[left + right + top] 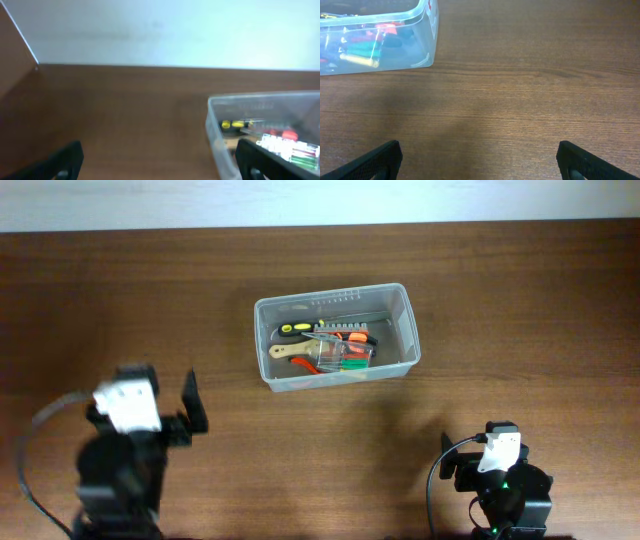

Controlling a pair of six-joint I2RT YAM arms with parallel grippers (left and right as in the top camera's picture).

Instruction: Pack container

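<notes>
The clear plastic container [404, 330] stands at the table's middle back. It holds several hand tools with yellow, orange and black handles and a small clear case of coloured bits [345, 355]. It also shows in the left wrist view [216, 125] at the right and in the right wrist view [427, 35] at the top left. My left gripper [160, 162] is open and empty at the front left, well clear of the container. My right gripper [480, 162] is open and empty at the front right, over bare wood.
The brown wooden table [520, 300] runs to a pale wall at the back [160, 30]. The left arm's body [125, 440] and the right arm's body [500, 480] sit at the front edge.
</notes>
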